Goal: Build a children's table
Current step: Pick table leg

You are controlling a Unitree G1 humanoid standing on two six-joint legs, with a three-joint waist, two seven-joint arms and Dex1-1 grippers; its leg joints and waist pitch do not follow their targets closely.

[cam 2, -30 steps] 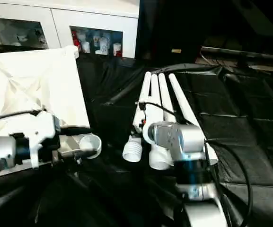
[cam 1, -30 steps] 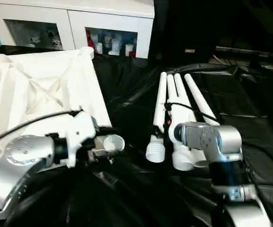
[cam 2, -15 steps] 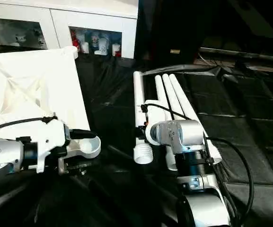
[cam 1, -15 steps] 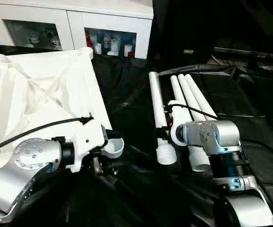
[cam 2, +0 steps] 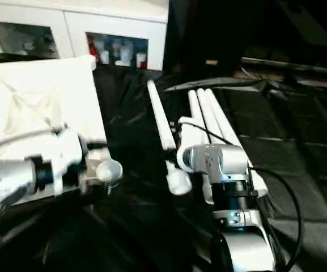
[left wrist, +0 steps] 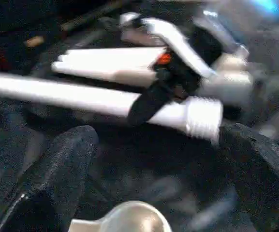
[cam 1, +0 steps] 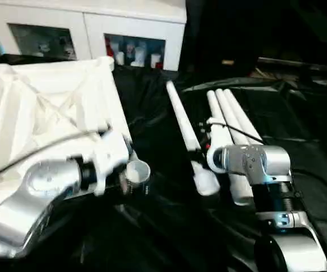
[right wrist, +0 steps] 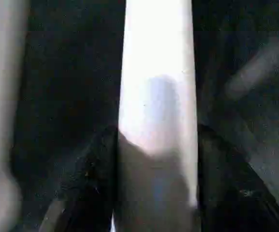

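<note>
I find nothing I can read here: no words, labels, brand marks or numbers stand legibly on anything in front of me.

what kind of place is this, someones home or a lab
Probably a staged indoor test space rather than a lived-in home: black sheeting covers the work surface, a white cabinet with glass doors and small items stands behind, and the flipped tabletop and loose legs lie on the sheeting.
</note>
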